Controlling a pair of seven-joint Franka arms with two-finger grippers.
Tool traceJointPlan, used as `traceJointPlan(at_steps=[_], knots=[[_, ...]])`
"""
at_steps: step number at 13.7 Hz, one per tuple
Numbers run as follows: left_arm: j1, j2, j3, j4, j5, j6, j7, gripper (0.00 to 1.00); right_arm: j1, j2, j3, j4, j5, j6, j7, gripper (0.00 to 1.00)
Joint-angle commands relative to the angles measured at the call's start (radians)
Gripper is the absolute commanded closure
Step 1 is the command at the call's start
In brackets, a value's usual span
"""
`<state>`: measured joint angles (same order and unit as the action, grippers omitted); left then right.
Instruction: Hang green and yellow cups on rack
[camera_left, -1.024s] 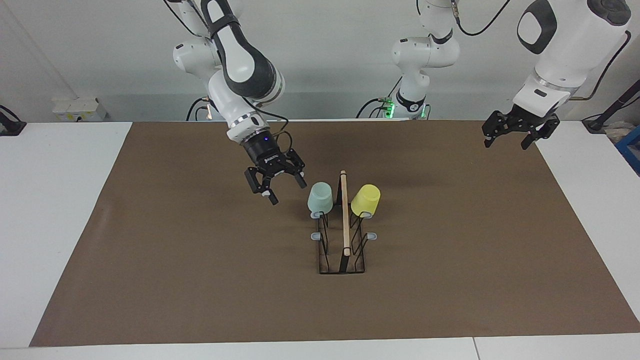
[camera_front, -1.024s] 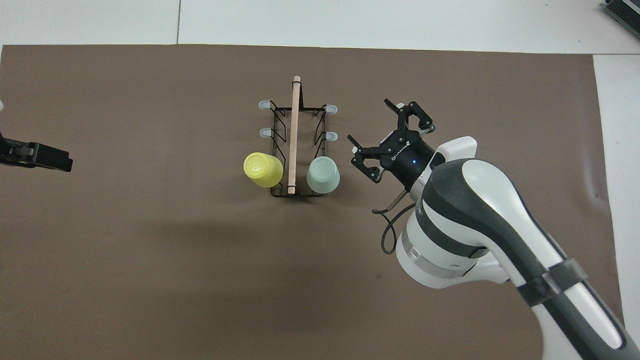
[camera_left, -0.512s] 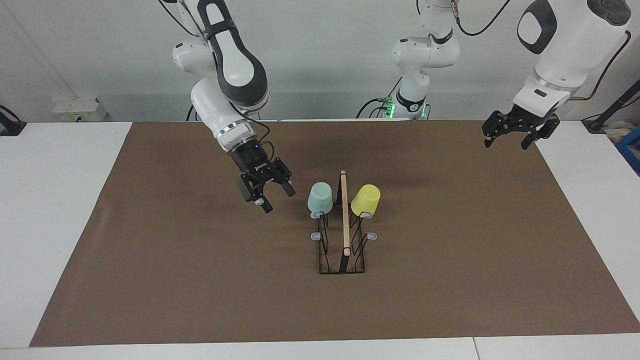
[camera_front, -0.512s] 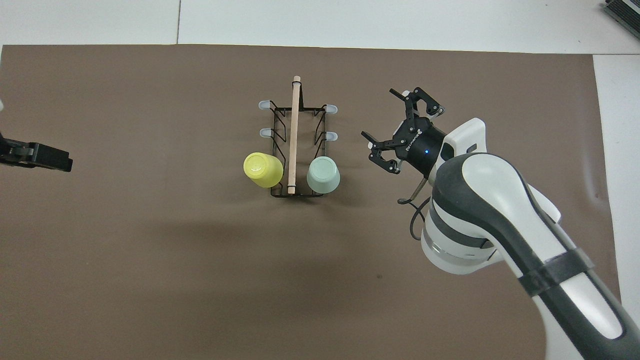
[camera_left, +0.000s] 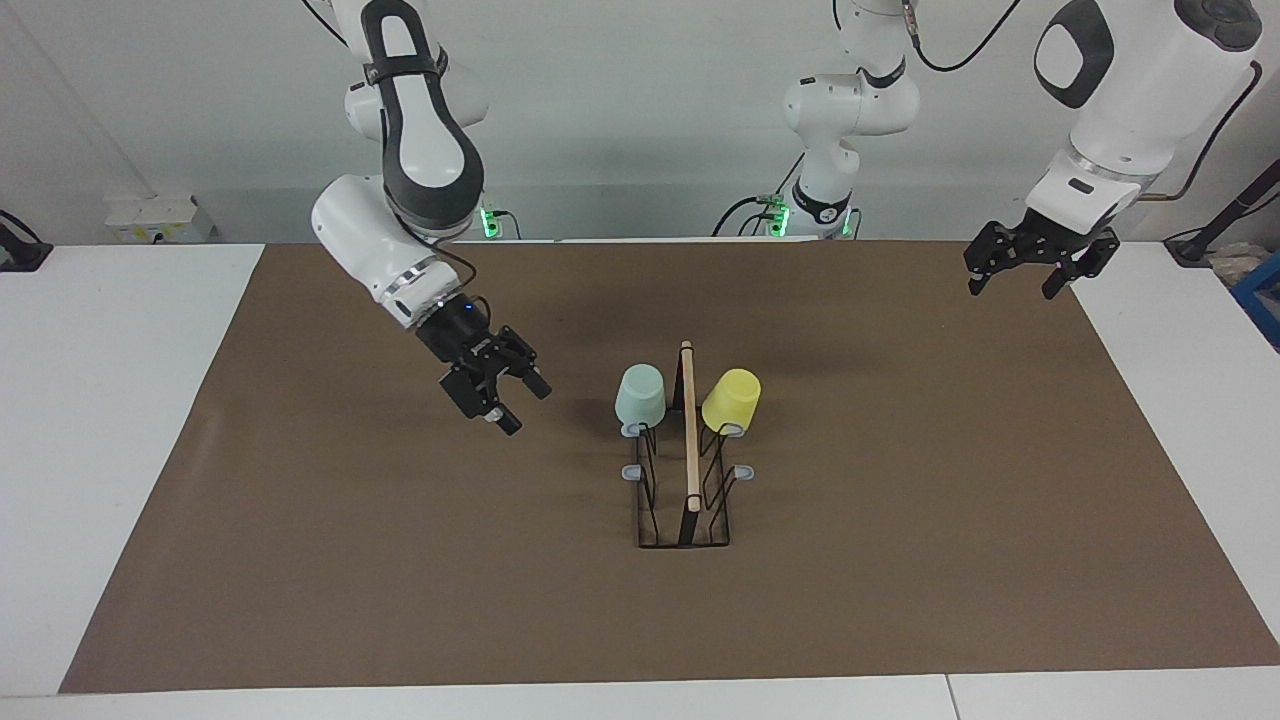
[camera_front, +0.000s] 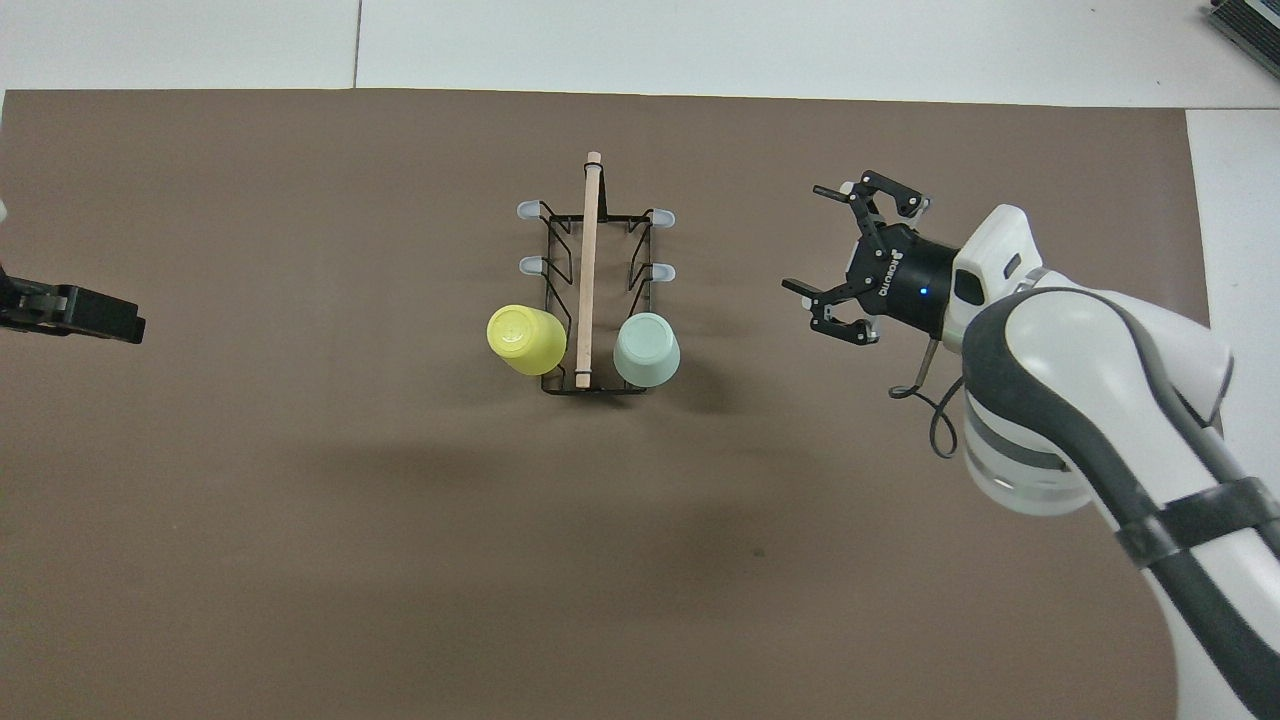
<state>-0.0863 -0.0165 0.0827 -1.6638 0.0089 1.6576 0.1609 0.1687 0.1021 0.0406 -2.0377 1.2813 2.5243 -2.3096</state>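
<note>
Cups hang upside down on the rack (camera_left: 684, 470), which stands on the brown mat (camera_left: 400, 560) near the middle of the tabletop (camera_left: 120, 400). The green cup (camera_left: 640, 393) sits over a prong on the side toward the right arm's end, the yellow cup (camera_left: 731, 399) over a prong on the side toward the left arm's end; both are on the pair of prongs nearest the robots. The yellow one tilts outward, the green one stands closer to upright. Between them runs the wooden rod (camera_left: 688, 425) along the top of the black wire frame. The four other grey-tipped prongs carry nothing.

The right tool (camera_left: 508, 388) is in the air over bare mat, apart from the green cup, on the side toward the right arm's end. Its fingers are spread and grip nothing. White lettering shows on its black body in the overhead view (camera_front: 838, 263), too small to read with certainty.

The left tool (camera_left: 1028, 270) waits above the mat's edge at the left arm's end, well apart from the rack, fingers apart and holding nothing. In the overhead view only its tip (camera_front: 75, 314) shows.
</note>
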Motion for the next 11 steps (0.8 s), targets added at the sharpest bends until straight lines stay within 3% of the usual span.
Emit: traceJointPlan(at_steps=[1, 5, 11], knots=[[0.005, -0.010, -0.001, -0.005, -0.015, -0.009, 0.009, 0.00, -0.132, -0.028, 0.007, 0.045, -0.285, -0.250, 0.242, 0.00], [0.005, -0.010, -0.001, -0.005, -0.015, -0.009, 0.009, 0.00, -0.178, -0.044, -0.005, 0.140, -0.575, -0.485, 0.621, 0.00], [0.005, -0.010, -0.001, -0.005, -0.015, -0.012, 0.009, 0.00, -0.179, -0.073, -0.007, 0.192, -0.827, -0.602, 1.091, 0.00]])
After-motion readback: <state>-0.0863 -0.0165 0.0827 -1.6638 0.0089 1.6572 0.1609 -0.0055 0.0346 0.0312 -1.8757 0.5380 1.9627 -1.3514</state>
